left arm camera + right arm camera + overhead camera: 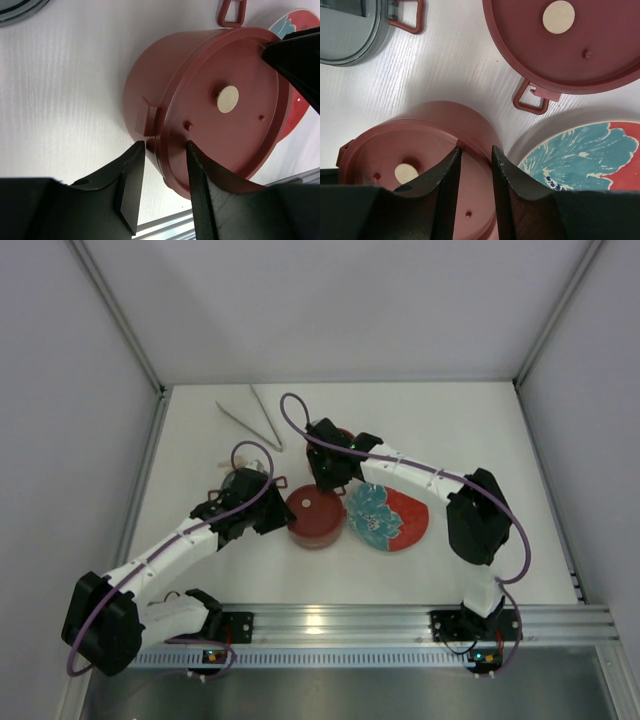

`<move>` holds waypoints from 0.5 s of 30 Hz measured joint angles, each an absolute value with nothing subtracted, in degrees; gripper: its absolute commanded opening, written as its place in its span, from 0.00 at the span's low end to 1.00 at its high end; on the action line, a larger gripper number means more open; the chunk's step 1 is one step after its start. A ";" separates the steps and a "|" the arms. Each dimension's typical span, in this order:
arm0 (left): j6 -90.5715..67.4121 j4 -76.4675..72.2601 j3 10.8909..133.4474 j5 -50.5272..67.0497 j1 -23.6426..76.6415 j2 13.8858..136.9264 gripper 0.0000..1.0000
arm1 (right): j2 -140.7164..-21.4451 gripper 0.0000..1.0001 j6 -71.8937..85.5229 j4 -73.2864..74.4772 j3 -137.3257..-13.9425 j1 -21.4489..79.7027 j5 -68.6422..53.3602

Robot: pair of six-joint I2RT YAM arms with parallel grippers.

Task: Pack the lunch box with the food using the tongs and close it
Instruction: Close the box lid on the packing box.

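Observation:
Two maroon lunch box pots stand with maroon lids on. The near pot point(316, 517) fills the left wrist view, and my left gripper point(164, 146) is open astride its lid point(225, 115) rim, the outer finger clear of the wall. The far pot point(450, 117) lies under my right gripper point(475, 149), which is part open astride the rim of the near pot's lid point(385, 150). The tongs point(250, 418) lie at the back left of the table, away from both grippers. No food shows in any view.
A red plate with a teal flower point(400, 520) lies right of the near pot. A small grey round dish point(345, 30) sits left of the pots, under the left arm. An aluminium rail point(330, 620) runs along the near edge.

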State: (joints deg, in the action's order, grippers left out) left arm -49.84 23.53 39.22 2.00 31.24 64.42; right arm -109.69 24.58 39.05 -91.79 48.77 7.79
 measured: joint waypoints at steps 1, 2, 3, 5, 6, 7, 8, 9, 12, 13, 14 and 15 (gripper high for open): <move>-49.82 23.46 39.22 1.89 31.27 64.42 0.44 | -109.67 0.31 24.62 39.31 -92.01 48.66 7.84; -49.82 23.49 39.20 1.76 31.29 64.42 0.46 | -109.51 0.31 24.67 39.51 -92.31 48.56 7.79; -49.80 23.49 39.20 1.63 31.27 64.42 0.47 | -109.25 0.32 24.71 39.75 -92.71 48.51 7.75; -49.67 23.51 39.20 1.50 31.29 64.42 0.48 | -107.92 0.32 24.71 40.14 -92.88 48.31 7.53; -49.60 23.53 39.20 1.50 31.29 64.42 0.48 | -106.85 0.33 24.69 40.38 -92.95 48.12 7.44; -49.58 23.53 39.20 1.43 31.29 64.42 0.48 | -105.56 0.34 24.67 40.56 -93.10 47.70 7.40; -49.54 23.53 39.20 1.43 31.29 64.42 0.48 | -104.20 0.35 24.67 40.53 -93.19 47.09 7.44; -49.52 23.53 39.20 1.41 31.27 64.42 0.48 | -103.04 0.35 24.64 40.64 -93.32 46.44 7.49; -49.52 23.51 39.20 1.41 31.29 64.42 0.48 | -100.42 0.34 24.69 40.91 -94.63 42.74 7.62; -49.52 23.53 39.20 1.41 31.29 64.42 0.48 | -100.09 0.34 24.84 40.80 -95.04 40.84 7.66; -49.50 23.51 39.20 1.48 31.29 64.42 0.48 | -99.96 0.34 25.06 40.73 -95.20 39.24 7.77; -49.45 23.51 39.20 1.61 31.27 64.42 0.49 | -100.03 0.34 25.23 40.75 -95.26 37.26 7.77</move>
State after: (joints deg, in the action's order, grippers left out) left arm -49.45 23.51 39.20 1.61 31.27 64.42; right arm -100.03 25.23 40.75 -95.26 37.26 7.77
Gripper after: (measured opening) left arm 0.483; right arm 0.341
